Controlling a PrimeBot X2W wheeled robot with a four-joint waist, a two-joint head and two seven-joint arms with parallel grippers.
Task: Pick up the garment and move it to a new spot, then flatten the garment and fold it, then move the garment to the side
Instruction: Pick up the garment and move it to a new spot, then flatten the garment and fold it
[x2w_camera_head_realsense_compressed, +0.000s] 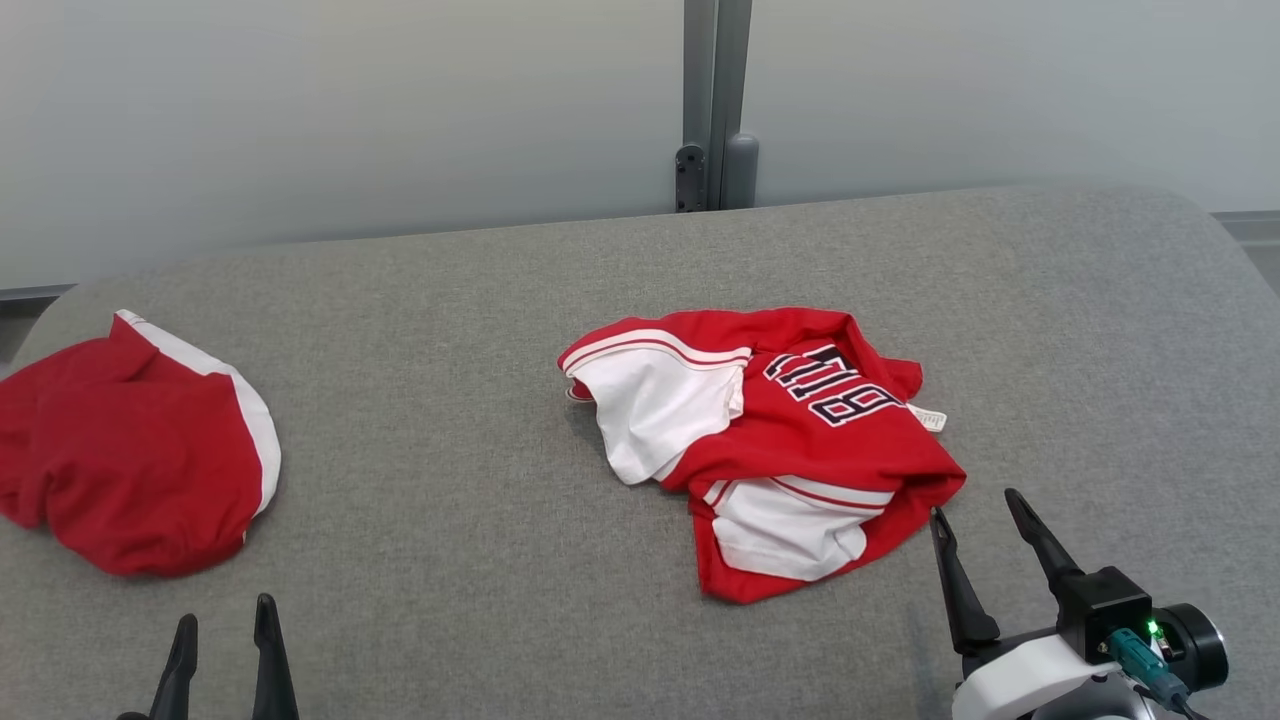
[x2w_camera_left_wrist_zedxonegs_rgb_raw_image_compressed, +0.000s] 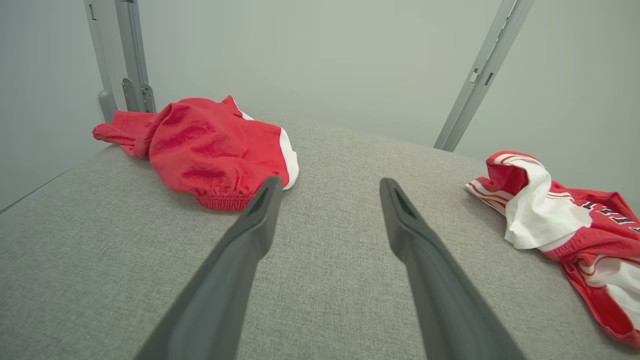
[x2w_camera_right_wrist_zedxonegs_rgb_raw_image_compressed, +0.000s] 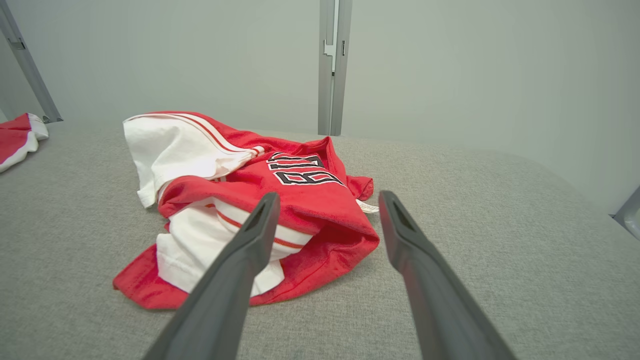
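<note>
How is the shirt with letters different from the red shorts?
The shirt has dark letters and big white patches; the shorts have no letters, just one white stripe. The shirt lies by the right gripper; the shorts lie far left. Both are red and white.

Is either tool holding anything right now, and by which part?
Nothing is held. The left tool and the right tool are open; the jersey lies loose.

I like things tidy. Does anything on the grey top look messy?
Yes. The red and white shirt in the middle lies crumpled, not flat, with white parts folded over it. Another red garment sits bunched up at the robot's left.
</note>
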